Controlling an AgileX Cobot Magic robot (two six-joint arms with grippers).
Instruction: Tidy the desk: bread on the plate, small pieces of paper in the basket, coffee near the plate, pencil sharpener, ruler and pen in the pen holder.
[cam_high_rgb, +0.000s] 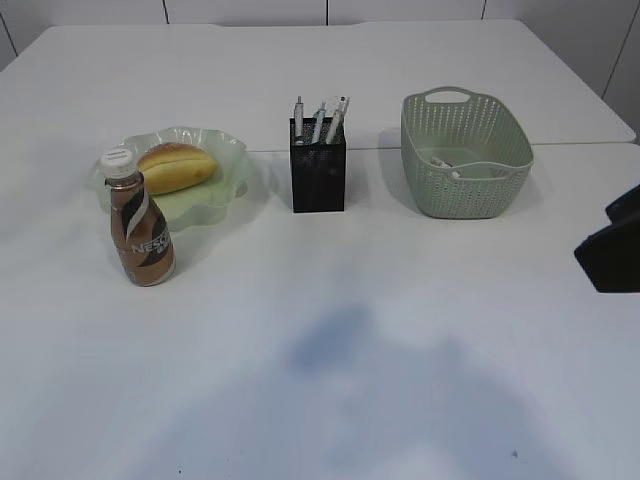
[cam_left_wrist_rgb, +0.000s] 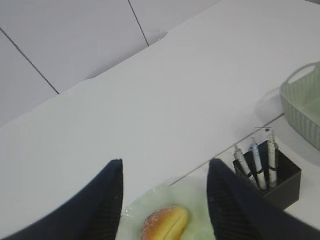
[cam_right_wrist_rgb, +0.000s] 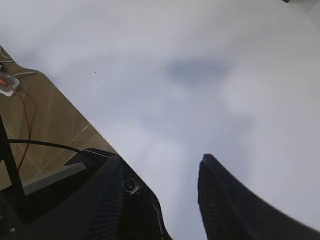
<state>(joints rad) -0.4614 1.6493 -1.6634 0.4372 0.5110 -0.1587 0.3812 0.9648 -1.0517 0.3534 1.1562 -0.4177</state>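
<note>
The bread (cam_high_rgb: 176, 166) lies on the pale green plate (cam_high_rgb: 222, 198), and the coffee bottle (cam_high_rgb: 140, 226) stands upright just in front of the plate's left edge. Pens (cam_high_rgb: 320, 120) stick up from the black mesh pen holder (cam_high_rgb: 318, 178). Small pieces of paper (cam_high_rgb: 446, 168) lie inside the green basket (cam_high_rgb: 466, 190). The pencil sharpener and ruler are hidden. My left gripper (cam_left_wrist_rgb: 166, 162) hangs open and empty high up, short of the bread (cam_left_wrist_rgb: 166, 224) and plate (cam_left_wrist_rgb: 199, 206), with the pen holder (cam_left_wrist_rgb: 280, 181) to its right. My right gripper (cam_right_wrist_rgb: 160, 157) is open over bare table, holding nothing.
A dark part of the right arm (cam_high_rgb: 610, 250) juts in at the right edge of the exterior view. A seam (cam_high_rgb: 580, 146) between two table tops runs behind the objects. In the right wrist view the table edge (cam_right_wrist_rgb: 75, 107) drops to a brown floor with cables (cam_right_wrist_rgb: 20, 115).
</note>
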